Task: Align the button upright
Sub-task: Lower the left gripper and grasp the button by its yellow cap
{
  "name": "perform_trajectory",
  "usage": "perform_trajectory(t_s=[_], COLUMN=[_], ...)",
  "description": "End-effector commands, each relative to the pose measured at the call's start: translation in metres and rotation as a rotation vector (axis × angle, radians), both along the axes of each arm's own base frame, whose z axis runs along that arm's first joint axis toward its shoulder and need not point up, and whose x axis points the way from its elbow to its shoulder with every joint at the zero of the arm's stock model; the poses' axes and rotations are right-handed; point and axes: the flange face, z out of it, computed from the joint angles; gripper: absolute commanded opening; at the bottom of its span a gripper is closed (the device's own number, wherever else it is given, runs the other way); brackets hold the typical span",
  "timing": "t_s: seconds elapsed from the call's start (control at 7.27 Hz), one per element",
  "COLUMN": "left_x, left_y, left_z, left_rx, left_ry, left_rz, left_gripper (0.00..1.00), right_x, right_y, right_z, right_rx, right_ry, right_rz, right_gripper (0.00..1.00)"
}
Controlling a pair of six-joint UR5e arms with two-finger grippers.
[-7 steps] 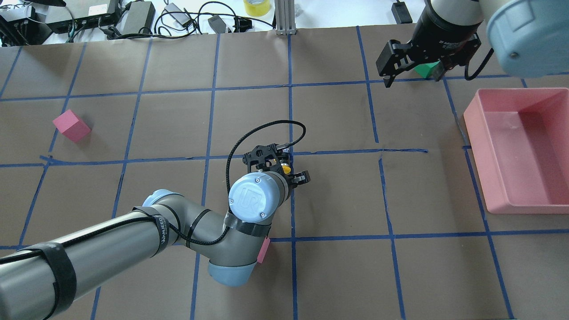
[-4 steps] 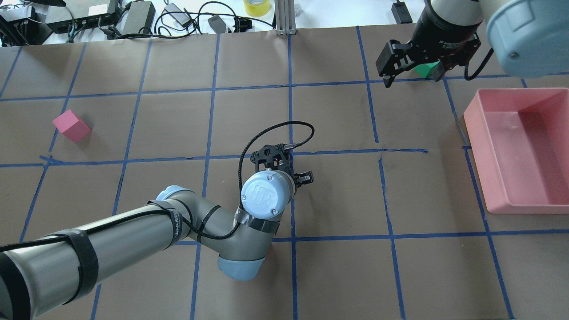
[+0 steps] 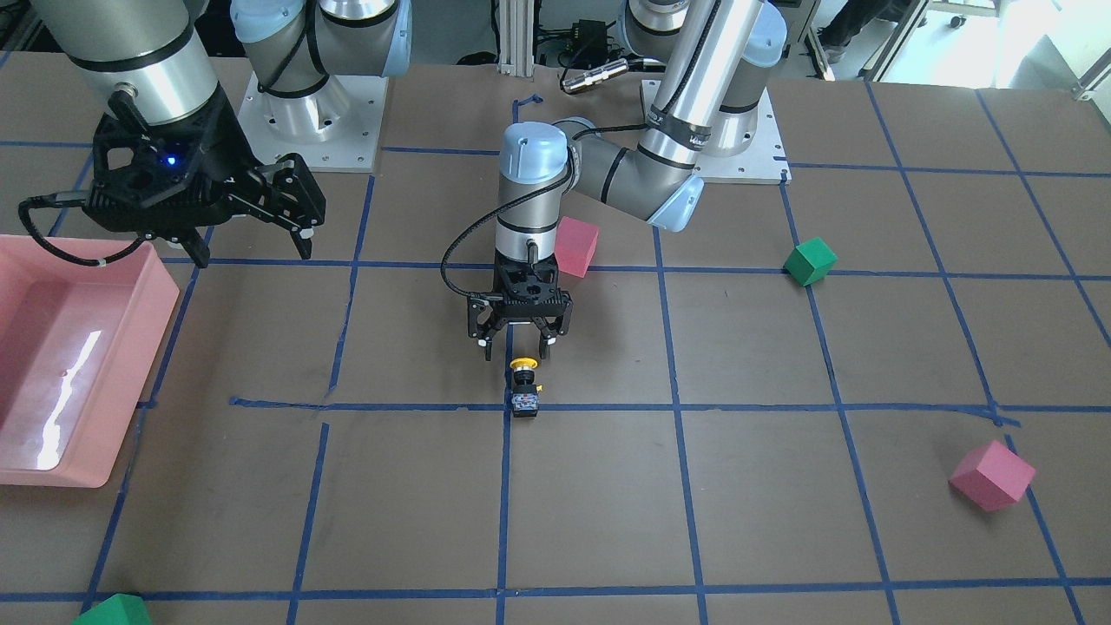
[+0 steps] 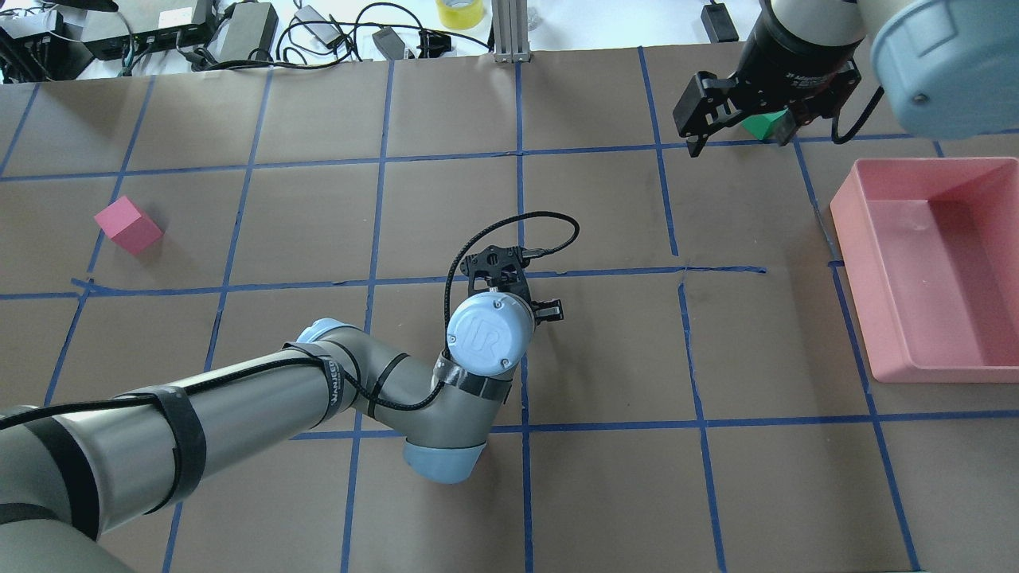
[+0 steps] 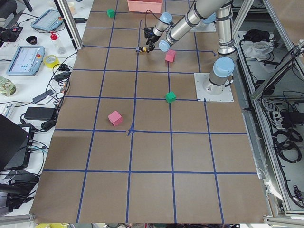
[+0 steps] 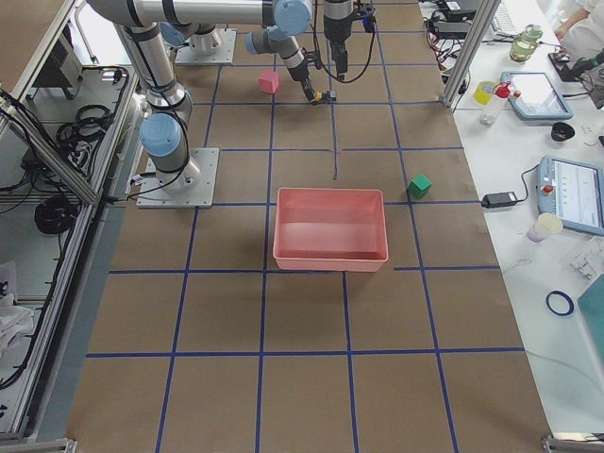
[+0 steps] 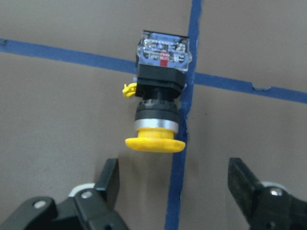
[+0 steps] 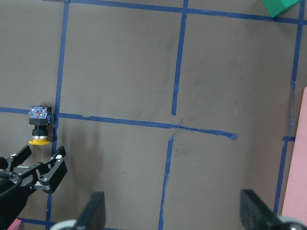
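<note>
Button (image 3: 523, 386) was found lying on its side on the surface (image 3: 781, 521), at a crossing of the blue tape lines (image 7: 225, 84). In the front-facing view its yellow cap pointed to 12 o'clock, toward the robot, and its contact block to 6 o'clock.

Left hand (image 3: 518, 351) was positioned at 12 o'clock of the button in that view, just short of the cap. Its jaws were spread wide, one to each side of the cap's line, and gripped nothing. No contact with the button was visible in the left wrist view.

Right hand (image 4: 740, 131) hung well apart, toward 2 o'clock in the overhead view. Its jaws were likewise wide apart and empty.

Progress, as judged: the approach appeared complete, but the task proper was not yet begun. No grasp had been taken, and the button was not upright. Closing on the button, turning it so the cap faces up, setting it on its base and releasing all appeared outstanding.

Markings: no logo was legible on the blue end cap of the left arm's wrist. White lettering on that arm's black strap and on the right hand's collar was too small to read with confidence. No writing could be read on the button.
</note>
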Motion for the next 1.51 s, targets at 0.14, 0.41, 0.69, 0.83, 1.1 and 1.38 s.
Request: perform_trajectory(t_s=[0.14, 0.41, 0.69, 0.83, 1.1, 1.38], left_x=[-0.001, -0.003, -0.002, -0.002, -0.005, -0.010], left_y=[-0.004, -0.011, -0.009, -0.011, -0.015, -0.022], left_z=[0.004, 0.008, -0.008, -0.009, -0.005, 0.000], left_rx=[-0.012, -0.033, -0.006, -0.008, -0.017, -0.014], left_ry=[-0.010, -0.035, -0.052, -0.065, -0.065, -0.065], left_rz=[-0.017, -0.047, -0.051, -0.074, -0.090, -0.096], left_gripper=[0.84, 0.83, 0.83, 0.83, 0.49, 0.00], right_x=[0.000, 0.000, 0.000, 0.000, 0.000, 0.000], right_y=[0.000, 0.000, 0.000, 0.000, 0.000, 0.000], right_z=[0.000, -0.001, -0.001, -0.001, -0.001, 0.000], right_rx=[0.001, 0.002, 0.002, 0.002, 0.002, 0.001], right_ry=[0.002, 0.000, 0.000, 0.000, 0.000, 0.000], right_rz=[0.001, 0.001, 0.001, 0.001, 0.001, 0.001], right_gripper=[1.00, 1.00, 1.00, 1.00, 1.00, 1.00])
